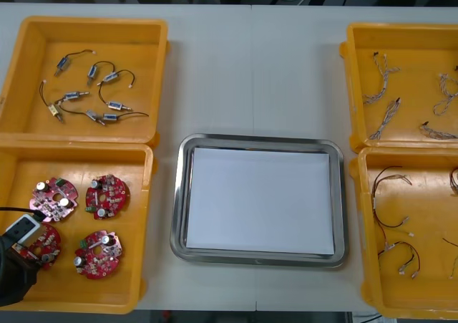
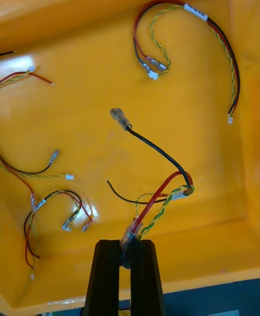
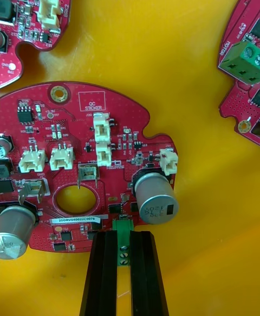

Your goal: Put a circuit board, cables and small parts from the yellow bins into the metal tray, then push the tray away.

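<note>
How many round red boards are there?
4 round red circuit boards, all in the near-left yellow bin: two farther back, two nearer, one pinched by the left gripper. The right gripper pinches a red and yellow cable. None seem hidden.

The red circuit board at the lower left of the front view has a white-outlined box printed "QC STICKER". A white label beside its round hole reads roughly "25DRV040022C0076". The silver cylinder shows digits resembling "390" and "120"; the smaller markings are unreadable
</note>
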Action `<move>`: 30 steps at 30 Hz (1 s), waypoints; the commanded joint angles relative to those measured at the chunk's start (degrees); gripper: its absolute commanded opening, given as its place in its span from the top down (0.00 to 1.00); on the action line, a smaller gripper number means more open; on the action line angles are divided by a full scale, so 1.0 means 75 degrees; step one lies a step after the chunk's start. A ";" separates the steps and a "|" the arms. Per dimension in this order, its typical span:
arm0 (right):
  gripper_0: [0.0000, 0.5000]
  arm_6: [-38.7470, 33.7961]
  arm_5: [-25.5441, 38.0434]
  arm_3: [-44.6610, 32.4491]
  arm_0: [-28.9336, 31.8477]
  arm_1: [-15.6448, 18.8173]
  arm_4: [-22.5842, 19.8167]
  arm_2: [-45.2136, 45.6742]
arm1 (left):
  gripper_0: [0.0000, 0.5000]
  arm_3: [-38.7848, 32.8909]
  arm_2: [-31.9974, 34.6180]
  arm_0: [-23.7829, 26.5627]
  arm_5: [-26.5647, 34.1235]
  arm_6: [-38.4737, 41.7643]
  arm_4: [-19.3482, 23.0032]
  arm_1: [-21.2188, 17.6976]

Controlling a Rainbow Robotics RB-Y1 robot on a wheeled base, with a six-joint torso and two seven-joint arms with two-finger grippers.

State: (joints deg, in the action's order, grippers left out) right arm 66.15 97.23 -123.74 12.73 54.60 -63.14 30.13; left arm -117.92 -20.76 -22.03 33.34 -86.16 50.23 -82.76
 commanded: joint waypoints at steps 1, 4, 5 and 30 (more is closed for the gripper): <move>1.00 0.0286 0.0173 -0.0470 -0.0091 0.0431 -0.0194 0.0342 | 1.00 0.0019 -0.0032 0.0102 -0.0075 -0.0289 -0.0006 -0.0262; 1.00 0.0274 0.0138 -0.0493 -0.0091 0.0408 -0.0194 0.0213 | 1.00 0.0008 0.0003 0.0125 -0.0075 -0.0289 0.0053 -0.0332; 1.00 0.0274 0.0126 -0.0493 -0.0091 0.0396 -0.0194 0.0177 | 1.00 0.0008 0.0026 0.0125 -0.0075 -0.0277 0.0065 -0.0332; 1.00 0.0251 -0.0647 -0.0493 -0.0806 -0.1948 0.2255 -0.1405 | 1.00 -0.1035 0.2698 0.0137 0.3242 0.0039 0.0686 0.0652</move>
State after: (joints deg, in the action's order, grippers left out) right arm 66.19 92.89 -126.26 8.56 42.20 -47.72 20.10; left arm -122.91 -4.66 -21.75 54.81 -86.16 54.57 -80.18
